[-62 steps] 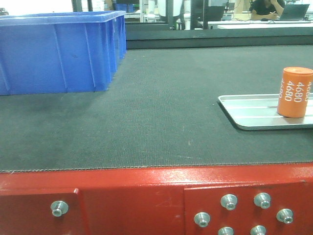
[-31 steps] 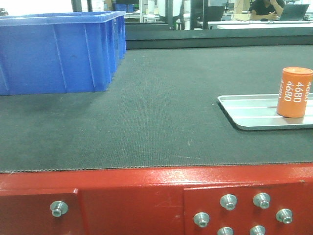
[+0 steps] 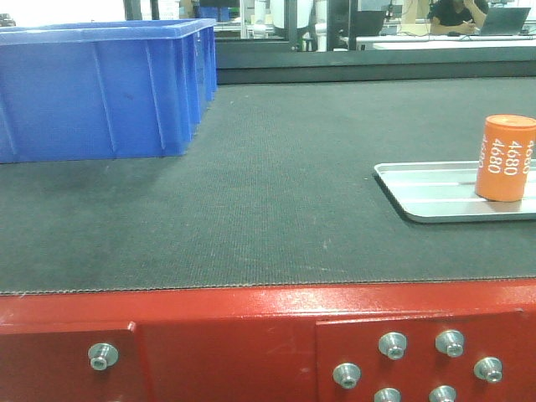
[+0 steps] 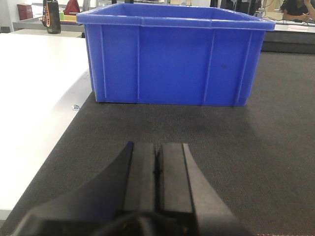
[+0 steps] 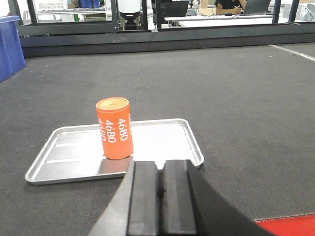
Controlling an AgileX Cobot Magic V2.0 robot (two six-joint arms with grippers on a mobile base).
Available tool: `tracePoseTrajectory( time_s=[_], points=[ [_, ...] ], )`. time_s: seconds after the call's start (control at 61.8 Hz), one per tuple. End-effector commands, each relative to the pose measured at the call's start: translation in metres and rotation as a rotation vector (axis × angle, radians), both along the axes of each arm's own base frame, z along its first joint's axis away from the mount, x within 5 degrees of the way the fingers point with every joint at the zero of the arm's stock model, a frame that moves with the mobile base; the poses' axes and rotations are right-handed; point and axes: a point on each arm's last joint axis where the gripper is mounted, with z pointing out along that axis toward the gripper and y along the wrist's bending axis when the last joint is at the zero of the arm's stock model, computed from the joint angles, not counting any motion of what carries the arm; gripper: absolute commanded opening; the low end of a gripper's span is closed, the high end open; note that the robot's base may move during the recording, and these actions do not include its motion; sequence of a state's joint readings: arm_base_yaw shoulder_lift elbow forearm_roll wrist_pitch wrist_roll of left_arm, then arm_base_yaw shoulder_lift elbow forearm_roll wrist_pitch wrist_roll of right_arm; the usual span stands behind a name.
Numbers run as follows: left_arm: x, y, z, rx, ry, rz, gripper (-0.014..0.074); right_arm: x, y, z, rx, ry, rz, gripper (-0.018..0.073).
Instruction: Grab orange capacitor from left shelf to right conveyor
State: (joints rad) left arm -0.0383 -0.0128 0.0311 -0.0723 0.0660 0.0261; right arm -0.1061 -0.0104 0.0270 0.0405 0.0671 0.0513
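Observation:
The orange capacitor (image 3: 505, 157) with white "4680" print stands upright on a flat silver tray (image 3: 431, 194) that lies on the dark grey conveyor belt (image 3: 268, 193) with its red frame (image 3: 226, 343). In the right wrist view the capacitor (image 5: 114, 128) stands on the tray (image 5: 74, 157) just beyond and left of my right gripper (image 5: 160, 164), which is shut and empty. My left gripper (image 4: 157, 147) is shut and empty above the belt (image 4: 246, 147), facing a blue bin (image 4: 172, 54). The left shelf is out of view.
A large blue plastic bin (image 3: 100, 88) stands on the belt at the far left. A white table surface (image 4: 34, 98) lies left of the belt. Desks and a seated person (image 3: 456, 12) are in the background.
The view shifts very slightly; the capacitor and tray sit a few pixels further right. Nothing else has visibly changed.

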Motion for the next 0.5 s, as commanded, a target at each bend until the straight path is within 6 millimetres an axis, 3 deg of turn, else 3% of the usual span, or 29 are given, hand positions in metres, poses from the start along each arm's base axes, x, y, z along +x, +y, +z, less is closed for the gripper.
tracePoseTrajectory(
  time_s=[0.0, 0.485],
  points=[
    [-0.0015, 0.0003, 0.0104, -0.008, -0.105, 0.000, -0.0127, -0.0007, -0.0007, 0.0099, -0.019, -0.098, -0.011, 0.0066],
    [-0.0015, 0.0003, 0.0104, -0.008, -0.105, 0.000, -0.0127, -0.0007, -0.0007, 0.0098, -0.019, -0.097, -0.011, 0.0066]
  ],
)
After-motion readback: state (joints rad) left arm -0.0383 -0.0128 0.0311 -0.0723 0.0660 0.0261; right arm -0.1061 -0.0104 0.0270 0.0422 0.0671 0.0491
